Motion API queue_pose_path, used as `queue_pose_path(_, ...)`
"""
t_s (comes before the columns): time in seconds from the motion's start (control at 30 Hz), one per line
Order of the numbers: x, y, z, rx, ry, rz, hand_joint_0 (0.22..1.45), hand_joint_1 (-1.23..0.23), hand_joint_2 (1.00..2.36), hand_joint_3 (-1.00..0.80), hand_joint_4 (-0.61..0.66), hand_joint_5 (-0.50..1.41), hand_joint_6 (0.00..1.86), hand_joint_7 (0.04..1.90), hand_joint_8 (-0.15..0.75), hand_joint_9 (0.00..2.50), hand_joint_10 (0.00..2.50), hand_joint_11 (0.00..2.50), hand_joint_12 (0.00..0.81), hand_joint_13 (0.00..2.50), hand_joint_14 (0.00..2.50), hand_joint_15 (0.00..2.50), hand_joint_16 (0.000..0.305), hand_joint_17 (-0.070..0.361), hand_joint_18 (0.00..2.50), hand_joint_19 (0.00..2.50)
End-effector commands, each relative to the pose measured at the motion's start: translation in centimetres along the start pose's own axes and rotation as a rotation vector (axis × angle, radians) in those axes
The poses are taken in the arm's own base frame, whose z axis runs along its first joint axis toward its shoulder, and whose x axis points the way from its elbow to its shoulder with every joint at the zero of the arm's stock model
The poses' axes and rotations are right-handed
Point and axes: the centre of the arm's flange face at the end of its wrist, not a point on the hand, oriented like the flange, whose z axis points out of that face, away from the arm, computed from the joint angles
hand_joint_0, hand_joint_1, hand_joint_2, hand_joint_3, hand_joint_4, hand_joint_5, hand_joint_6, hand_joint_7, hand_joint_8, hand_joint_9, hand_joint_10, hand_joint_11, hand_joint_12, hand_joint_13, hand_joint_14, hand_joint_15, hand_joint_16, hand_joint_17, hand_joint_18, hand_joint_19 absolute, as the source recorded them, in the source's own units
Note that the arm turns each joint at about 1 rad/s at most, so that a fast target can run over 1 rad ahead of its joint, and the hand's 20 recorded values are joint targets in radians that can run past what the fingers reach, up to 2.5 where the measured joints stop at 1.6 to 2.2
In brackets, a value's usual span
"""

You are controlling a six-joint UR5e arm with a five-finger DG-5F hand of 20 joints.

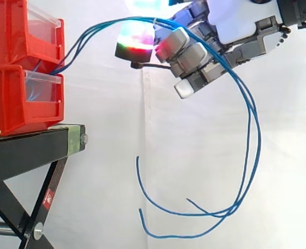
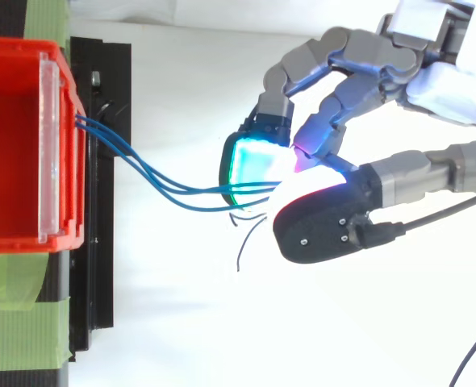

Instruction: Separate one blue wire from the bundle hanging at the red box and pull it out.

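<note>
- Clenched on a bundle of thin blue wires (image 2: 177, 191), with the curled grey fingers of the robot hand (image 1: 192, 57) on one side, the glowing thumb pad (image 1: 135, 39) on the other, and the strands pinched between.
- Seen from above as the same grasp: hand (image 2: 383, 181) reaching in from the right, lit fingertips closed together over the wires.
- Ahead of the fingertips, well apart from the hand: two stacked red plastic bins (image 1: 18, 98) with clear front panels, on a black metal stand (image 1: 23, 148) patched with green tape (image 2: 20, 322).
- From the front of the bins (image 2: 20, 47), three blue strands running side by side across the open gap and going together into the grasp.
- In the side view, rising from the seam between the upper and lower bin up to the level of the thumb pad.
- Past the grasp, toward the wrist: draped over the fingers, then falling in a wide arc (image 1: 227, 211) far below the hand.
- Under the hand, low down: loose wire ends curling back toward the stand, hanging free and touching nothing.
- Behind hand and wires alike: a plain white curtain (image 1: 116, 129).
</note>
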Motion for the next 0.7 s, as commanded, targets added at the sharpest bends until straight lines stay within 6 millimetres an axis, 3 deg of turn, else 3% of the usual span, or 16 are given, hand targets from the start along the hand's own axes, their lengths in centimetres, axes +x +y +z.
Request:
queue_pose_path(0.0,0.04,0.0,-0.01,0.0,0.001,-0.001,0.55,-0.71,1.01,-0.35,0.14,-0.18,0.89,0.91,0.309,0.95,0.43,1.58,0.402,0.7,0.81,1.43,0.05,0.114,0.72,0.83)
queue_pose_path(0.4,0.04,0.0,-0.01,0.0,0.001,-0.001,0.6,-0.74,1.02,-0.23,0.08,-0.17,0.91,0.93,0.302,0.95,0.43,1.57,0.391,0.72,0.78,1.43,0.048,0.107,0.74,0.81)
queue_pose_path(0.67,0.04,0.0,-0.01,0.0,0.001,-0.001,0.62,-0.86,1.02,-0.13,0.06,-0.19,0.93,0.95,0.304,0.91,0.46,1.57,0.395,0.69,0.71,1.49,0.049,0.111,0.73,0.79)
